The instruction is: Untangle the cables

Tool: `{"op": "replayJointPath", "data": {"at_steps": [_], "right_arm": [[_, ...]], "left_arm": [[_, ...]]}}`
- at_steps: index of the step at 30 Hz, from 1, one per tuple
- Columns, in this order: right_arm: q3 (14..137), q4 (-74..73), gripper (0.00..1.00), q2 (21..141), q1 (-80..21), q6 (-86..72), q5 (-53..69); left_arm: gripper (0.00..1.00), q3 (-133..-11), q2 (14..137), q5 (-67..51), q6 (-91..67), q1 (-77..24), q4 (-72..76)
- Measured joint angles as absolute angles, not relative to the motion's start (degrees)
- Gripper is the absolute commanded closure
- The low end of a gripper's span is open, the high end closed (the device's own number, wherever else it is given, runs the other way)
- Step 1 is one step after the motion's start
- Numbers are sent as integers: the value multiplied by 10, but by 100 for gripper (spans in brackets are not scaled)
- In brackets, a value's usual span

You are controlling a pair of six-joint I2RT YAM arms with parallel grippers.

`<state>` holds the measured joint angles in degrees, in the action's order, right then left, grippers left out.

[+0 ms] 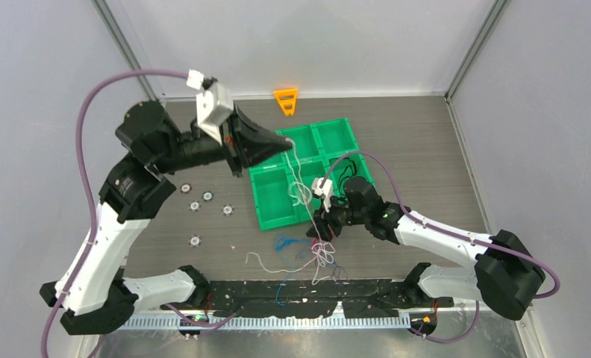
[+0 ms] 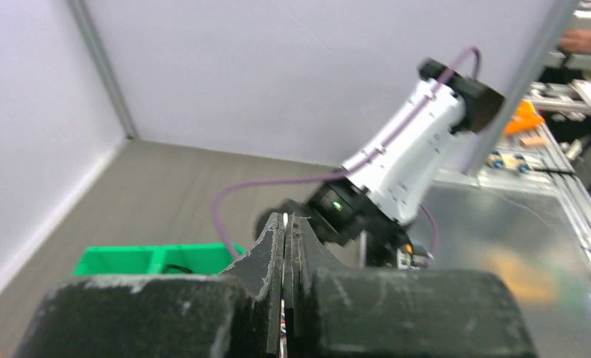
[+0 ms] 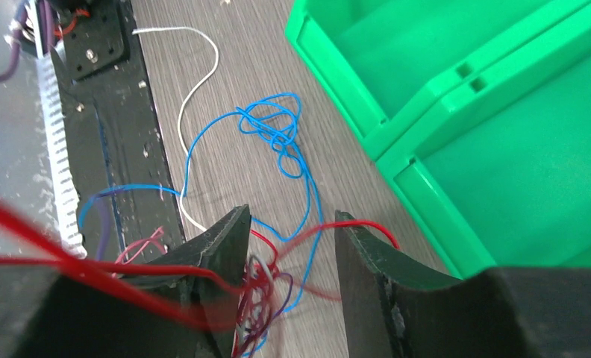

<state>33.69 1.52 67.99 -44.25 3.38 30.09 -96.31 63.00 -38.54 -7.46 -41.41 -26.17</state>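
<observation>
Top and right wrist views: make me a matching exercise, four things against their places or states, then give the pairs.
1. left gripper
2. right gripper
3. blue cable
4. orange triangular piece

A. lying looped on the table beside the green tray
B. at the table's far edge
C. jaws apart around red cable strands
D. shut on the white cable, raised above the tray

Pairs: 1-D, 2-C, 3-A, 4-B

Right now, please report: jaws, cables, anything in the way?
Left jaws shut on white cable, held high by green tray. Right jaws open, astride red-purple tangle. Tray edge close beside tangle.
</observation>
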Motion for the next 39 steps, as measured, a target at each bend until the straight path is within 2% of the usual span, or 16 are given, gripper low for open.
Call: {"op": "replayJointPath", "data": {"at_steps": [7, 12, 16, 20, 23, 26, 29, 30, 31, 32, 33, 34, 36, 39], "right_arm": [[353, 3, 52, 683, -441, 76, 295], [440, -63, 57, 732, -441, 167, 264], [433, -114, 60, 744, -437, 252, 240], [350, -194, 70, 736, -421, 337, 205], [315, -230, 85, 708, -408, 385, 192], [303, -250, 89, 688, -393, 419, 186], [303, -258, 76, 688, -380, 442, 192], [304, -264, 66, 688, -377, 449, 192], [307, -272, 61, 688, -374, 452, 190], [312, -286, 47, 687, -370, 456, 192], [319, -300, 41, 687, -365, 459, 193], [326, -314, 29, 684, -362, 457, 196], [352, -349, 20, 670, -357, 454, 210], [409, -389, 15, 629, -354, 441, 244]], "left_arm": [[100, -1130, 706, -368, -86, -387, -300], [100, -1186, 712, -331, -81, -371, -316], [100, -1224, 715, -305, -71, -359, -326], [100, -1273, 716, -269, -58, -347, -290], [100, -1289, 700, -244, -47, -341, -266], [100, -1289, 683, -227, -38, -335, -257], [100, -1284, 664, -218, -31, -332, -244], [100, -1280, 659, -218, -29, -332, -242], [100, -1276, 656, -218, -27, -332, -240], [100, -1268, 653, -219, -27, -332, -238], [100, -1256, 649, -221, -26, -332, -237], [100, -1245, 646, -222, -26, -332, -238], [100, -1203, 636, -226, -25, -331, -238], [100, -1124, 618, -232, -25, -331, -242]]}}
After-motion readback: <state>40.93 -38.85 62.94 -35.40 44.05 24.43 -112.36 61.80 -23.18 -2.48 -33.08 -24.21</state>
